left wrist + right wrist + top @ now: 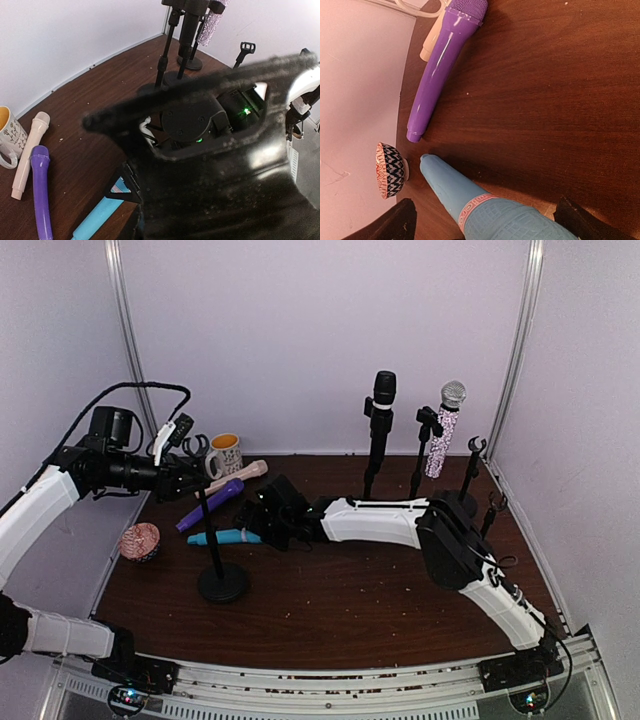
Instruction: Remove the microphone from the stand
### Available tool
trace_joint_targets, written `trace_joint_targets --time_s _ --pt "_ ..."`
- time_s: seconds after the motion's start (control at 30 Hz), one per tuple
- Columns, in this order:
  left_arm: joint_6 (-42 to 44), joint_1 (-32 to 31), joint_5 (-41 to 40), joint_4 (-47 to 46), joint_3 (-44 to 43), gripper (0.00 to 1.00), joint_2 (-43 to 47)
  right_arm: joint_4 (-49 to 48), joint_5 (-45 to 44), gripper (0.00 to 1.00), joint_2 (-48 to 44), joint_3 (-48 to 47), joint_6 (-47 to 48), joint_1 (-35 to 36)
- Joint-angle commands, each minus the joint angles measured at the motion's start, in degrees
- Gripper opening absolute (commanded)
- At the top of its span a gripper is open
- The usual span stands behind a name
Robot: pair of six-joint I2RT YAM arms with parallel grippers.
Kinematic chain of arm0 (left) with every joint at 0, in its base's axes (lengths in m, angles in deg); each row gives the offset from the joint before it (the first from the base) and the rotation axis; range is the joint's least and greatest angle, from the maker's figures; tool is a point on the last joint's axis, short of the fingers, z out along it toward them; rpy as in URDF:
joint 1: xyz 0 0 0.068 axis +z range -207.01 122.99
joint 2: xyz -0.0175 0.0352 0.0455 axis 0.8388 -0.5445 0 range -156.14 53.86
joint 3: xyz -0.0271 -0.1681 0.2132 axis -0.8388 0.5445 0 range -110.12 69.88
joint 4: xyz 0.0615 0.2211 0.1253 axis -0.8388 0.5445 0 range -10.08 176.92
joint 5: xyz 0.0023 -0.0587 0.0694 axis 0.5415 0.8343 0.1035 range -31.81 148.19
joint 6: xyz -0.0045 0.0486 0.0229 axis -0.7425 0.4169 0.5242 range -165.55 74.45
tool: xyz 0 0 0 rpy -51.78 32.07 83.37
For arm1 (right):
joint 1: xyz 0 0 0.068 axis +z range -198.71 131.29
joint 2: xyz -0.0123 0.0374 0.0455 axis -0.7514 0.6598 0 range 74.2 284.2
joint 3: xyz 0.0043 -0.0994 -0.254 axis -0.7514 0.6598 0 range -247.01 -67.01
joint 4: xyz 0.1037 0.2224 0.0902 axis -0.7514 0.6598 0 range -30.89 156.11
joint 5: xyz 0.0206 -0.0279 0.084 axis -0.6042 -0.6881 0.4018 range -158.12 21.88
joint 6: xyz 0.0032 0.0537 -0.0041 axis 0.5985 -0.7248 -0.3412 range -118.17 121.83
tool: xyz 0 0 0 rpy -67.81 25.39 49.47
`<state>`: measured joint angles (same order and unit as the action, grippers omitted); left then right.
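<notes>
The blue microphone (225,537) with a pink band lies flat on the brown table, off the stand. My right gripper (268,520) is open around its head end. In the right wrist view the blue microphone (470,205) lies between the spread fingertips (400,220), touching neither. The empty stand (212,540) rises from a round black base, and my left gripper (192,468) is shut on its top by the clip. A blurred black mass close to the lens fills the left wrist view, with the blue microphone (97,217) showing beneath it.
A purple microphone (210,504), a cream microphone (238,476) and a mug (225,454) lie behind the blue one. A patterned bowl (139,541) sits at the left edge. A black microphone (381,405) and a glittery one (445,430) stand on stands at the back, with empty stands (470,465) at the right.
</notes>
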<state>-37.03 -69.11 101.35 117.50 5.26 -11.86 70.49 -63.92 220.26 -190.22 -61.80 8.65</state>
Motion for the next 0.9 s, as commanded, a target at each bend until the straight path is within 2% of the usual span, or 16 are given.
trace_joint_targets --time_s 0.0,0.3,0.47,0.63,0.77,0.87 --pt "0.61 0.03 1.07 -4.04 -1.83 0.00 0.37 0.99 -1.00 1.00 -2.52 1.80 1.02 -1.17" --pt "0.75 0.07 1.30 -5.44 -2.84 0.00 -1.04 7.18 -3.15 1.00 -6.56 3.95 10.32 -1.79" --pt "2.17 0.07 2.97 -5.64 -4.31 0.00 -2.11 -0.98 -2.31 0.98 -13.63 15.09 14.99 -2.00" --pt "6.33 0.07 9.44 -4.43 -4.87 0.00 -2.21 -7.75 -2.04 0.93 -23.67 27.64 20.46 -1.95" --pt "11.73 -0.03 14.94 -0.15 -5.69 0.00 -2.55 -12.42 -3.24 0.92 -31.99 36.35 25.36 -0.57" --pt "20.05 -0.02 18.57 4.56 -5.34 0.00 -2.79 -16.02 -2.26 0.91 -35.69 41.11 28.94 1.04"
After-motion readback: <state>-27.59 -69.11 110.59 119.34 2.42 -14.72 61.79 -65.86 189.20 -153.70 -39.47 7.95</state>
